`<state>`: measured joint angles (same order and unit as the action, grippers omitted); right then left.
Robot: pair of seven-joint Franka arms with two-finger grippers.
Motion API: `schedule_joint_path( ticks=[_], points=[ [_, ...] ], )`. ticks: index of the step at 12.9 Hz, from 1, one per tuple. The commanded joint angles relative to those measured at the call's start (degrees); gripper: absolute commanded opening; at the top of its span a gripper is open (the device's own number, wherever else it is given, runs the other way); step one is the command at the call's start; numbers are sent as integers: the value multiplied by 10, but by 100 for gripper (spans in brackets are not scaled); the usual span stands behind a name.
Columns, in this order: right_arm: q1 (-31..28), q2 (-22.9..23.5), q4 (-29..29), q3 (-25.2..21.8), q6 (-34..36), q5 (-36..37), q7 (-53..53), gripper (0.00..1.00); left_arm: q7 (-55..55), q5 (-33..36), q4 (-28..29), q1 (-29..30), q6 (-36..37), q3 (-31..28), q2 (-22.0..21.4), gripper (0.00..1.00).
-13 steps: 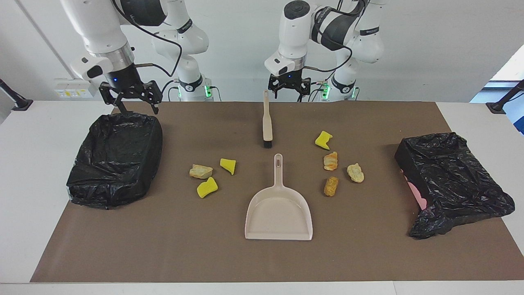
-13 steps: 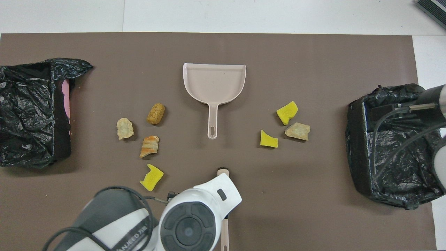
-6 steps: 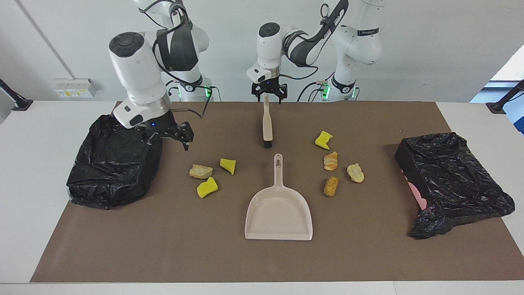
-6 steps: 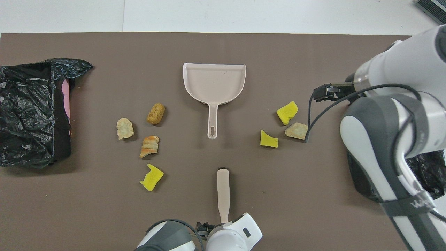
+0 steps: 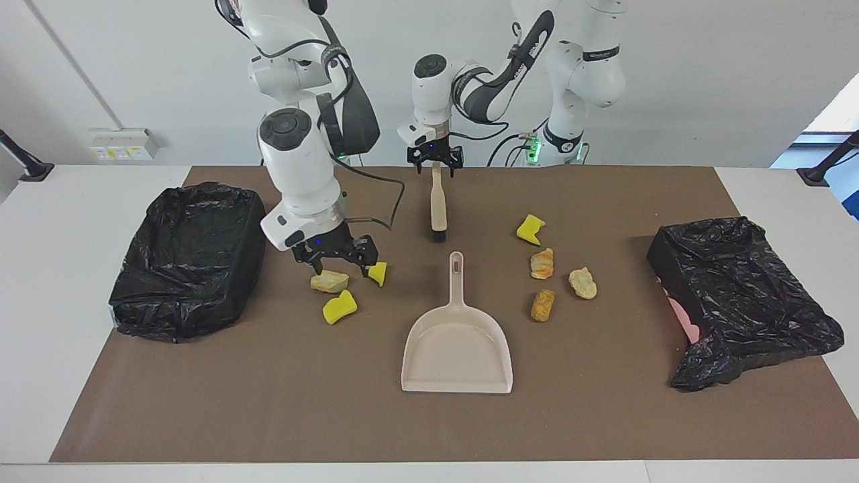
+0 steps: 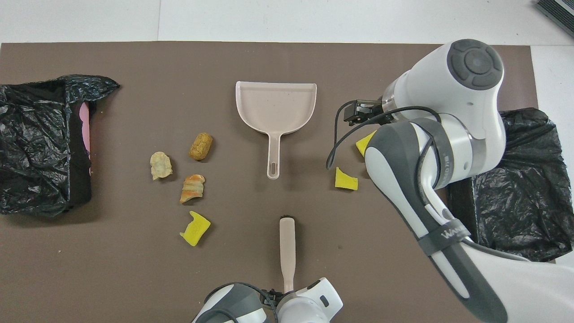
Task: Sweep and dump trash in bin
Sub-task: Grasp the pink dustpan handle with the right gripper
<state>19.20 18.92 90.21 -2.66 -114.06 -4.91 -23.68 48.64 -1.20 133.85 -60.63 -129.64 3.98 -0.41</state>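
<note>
Trash lies in two groups on the brown mat. A tan lump (image 5: 329,281) and two yellow pieces (image 5: 339,307) (image 5: 379,272) lie toward the right arm's end. My right gripper (image 5: 333,260) hangs open high over the tan lump. A yellow piece (image 5: 530,229) and three bread-like lumps (image 5: 542,263) (image 5: 582,282) (image 5: 543,304) lie toward the left arm's end. The beige dustpan (image 5: 456,349) lies flat in the middle, handle toward the robots. Nearer the robots lies the brush (image 5: 437,201), my left gripper (image 5: 435,161) open astride its handle end.
A bin lined with a black bag (image 5: 188,258) stands at the right arm's end of the mat. A second black-bagged bin (image 5: 738,295) with pink showing sits at the left arm's end. In the overhead view the right arm (image 6: 430,148) covers the tan lump.
My right gripper has swung from above the bin at its end over to the tan lump and come down. My left gripper has moved to the brush handle's end and lowered.
</note>
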Motion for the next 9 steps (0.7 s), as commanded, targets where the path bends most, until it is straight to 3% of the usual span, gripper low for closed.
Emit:
schedule_joint_path(
  ticks=[1,3,5,6,9],
  points=[
    [7,32,-30,14,-6,-19,-30,100,10,-4,3,-14,5,-12,-6,85],
    [22,48,-50,17,-5,-19,-49,100,10,-4,-1,-13,22,-13,-12,58],
    [27,83,-94,30,-5,-19,-69,100,10,-4,-2,-11,39,-13,-15,15],
    [28,111,-127,41,-4,-18,-81,100,9,-4,-1,-11,47,-13,-17,0],
    [52,152,-157,44,-17,-12,-87,100,3,-4,-24,-5,103,-19,-35,0]
  ],
)
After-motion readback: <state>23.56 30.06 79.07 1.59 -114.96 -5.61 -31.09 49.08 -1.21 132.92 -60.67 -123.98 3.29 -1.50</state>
